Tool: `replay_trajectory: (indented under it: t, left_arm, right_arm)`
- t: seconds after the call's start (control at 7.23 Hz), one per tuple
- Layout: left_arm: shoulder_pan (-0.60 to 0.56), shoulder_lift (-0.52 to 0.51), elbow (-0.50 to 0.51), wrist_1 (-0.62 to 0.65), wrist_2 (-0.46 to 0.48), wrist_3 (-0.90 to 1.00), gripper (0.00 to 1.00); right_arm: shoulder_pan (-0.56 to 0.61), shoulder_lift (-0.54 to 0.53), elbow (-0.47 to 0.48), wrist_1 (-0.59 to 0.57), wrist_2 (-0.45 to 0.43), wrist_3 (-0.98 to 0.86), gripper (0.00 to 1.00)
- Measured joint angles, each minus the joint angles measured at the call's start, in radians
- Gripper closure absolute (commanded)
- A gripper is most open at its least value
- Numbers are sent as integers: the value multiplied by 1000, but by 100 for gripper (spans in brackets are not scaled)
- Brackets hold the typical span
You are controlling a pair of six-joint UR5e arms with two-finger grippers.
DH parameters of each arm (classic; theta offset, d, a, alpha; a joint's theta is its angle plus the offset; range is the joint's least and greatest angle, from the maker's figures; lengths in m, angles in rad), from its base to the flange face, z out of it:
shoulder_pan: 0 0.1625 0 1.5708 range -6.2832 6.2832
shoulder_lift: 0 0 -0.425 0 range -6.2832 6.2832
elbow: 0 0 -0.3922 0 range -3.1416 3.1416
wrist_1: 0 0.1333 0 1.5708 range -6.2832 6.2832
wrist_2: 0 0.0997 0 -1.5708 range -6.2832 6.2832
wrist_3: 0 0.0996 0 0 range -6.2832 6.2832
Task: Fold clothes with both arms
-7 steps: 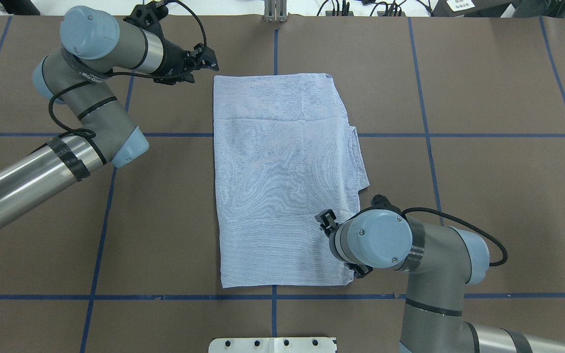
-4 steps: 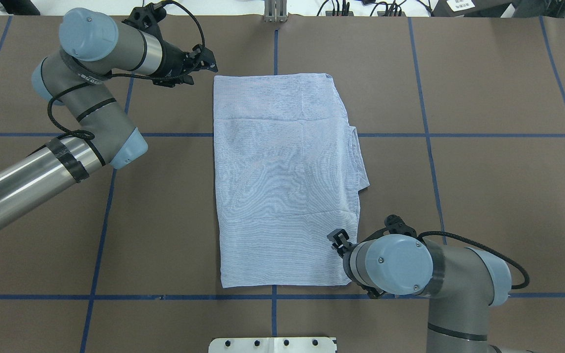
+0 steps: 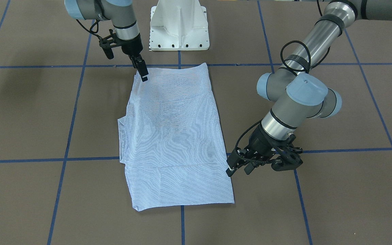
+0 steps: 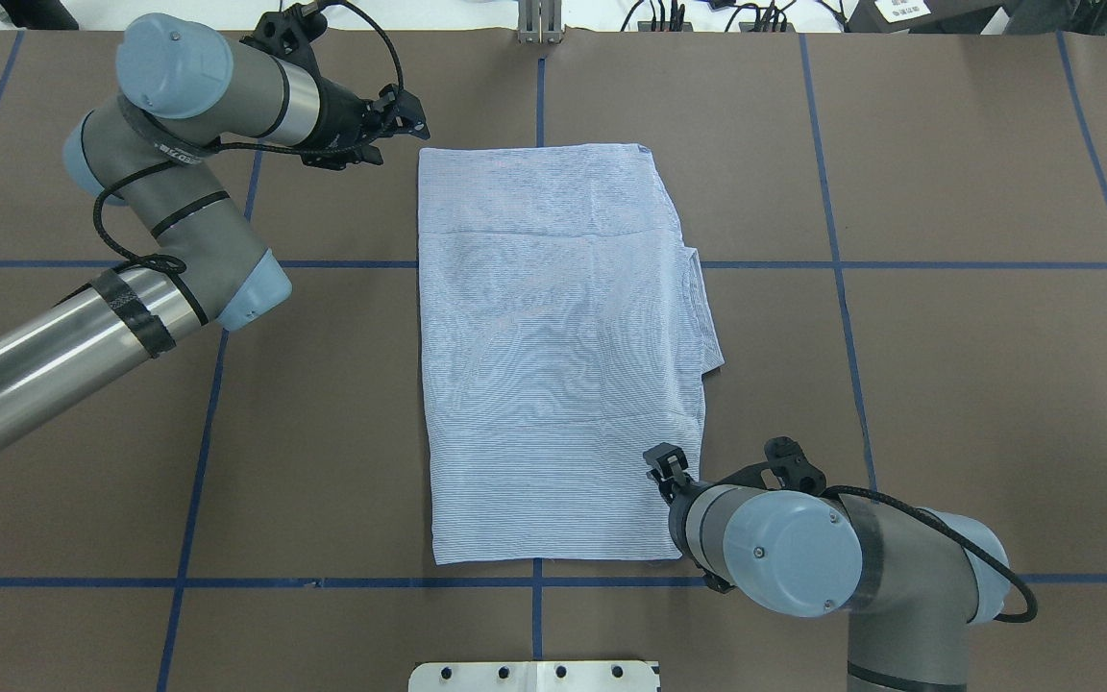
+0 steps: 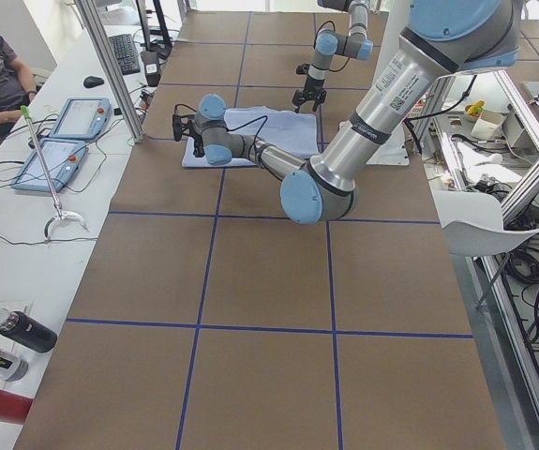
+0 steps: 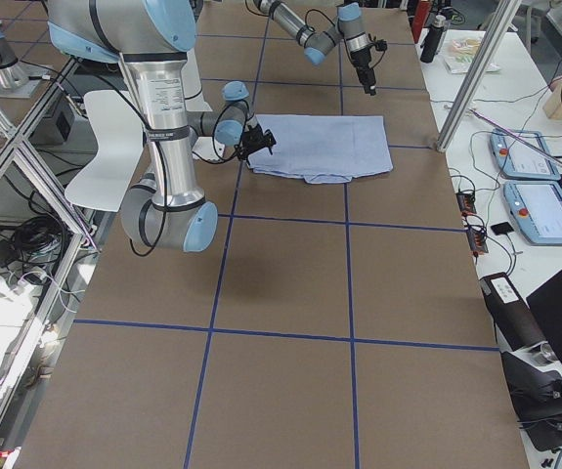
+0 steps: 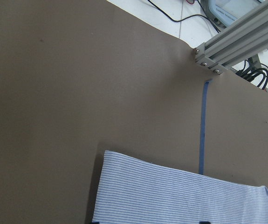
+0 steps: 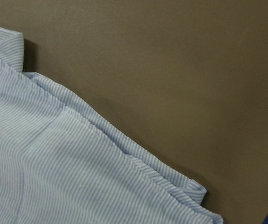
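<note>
The light blue striped shirt lies flat, folded into a tall rectangle at the table's middle; it also shows in the front view. My left gripper sits low beside the shirt's far left corner, jaws apart and empty; in the front view it is just off the cloth's edge. The left wrist view shows that corner of the shirt. My right gripper is down at the shirt's near right corner, holding nothing, and looks open. The right wrist view shows the layered shirt edge.
The white pedestal base stands at the robot's side of the table. An aluminium post rises at the far edge. Blue tape lines grid the brown table. Operator consoles and bottles sit beyond the far side.
My right arm has drawn back toward the robot along the shirt's right edge, to the near right corner. The left arm and the shirt have stayed put.
</note>
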Motion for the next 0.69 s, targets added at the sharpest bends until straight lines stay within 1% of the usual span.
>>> replay_trajectory:
  t: [0.55, 0.69]
  left_arm:
    - [0, 0, -7, 0, 2, -17, 23]
    - [0, 0, -8, 0, 1, -17, 23]
  right_arm:
    - [-22, -6, -26, 18, -13, -3, 0]
    - [-21, -6, -30, 19, -13, -6, 2]
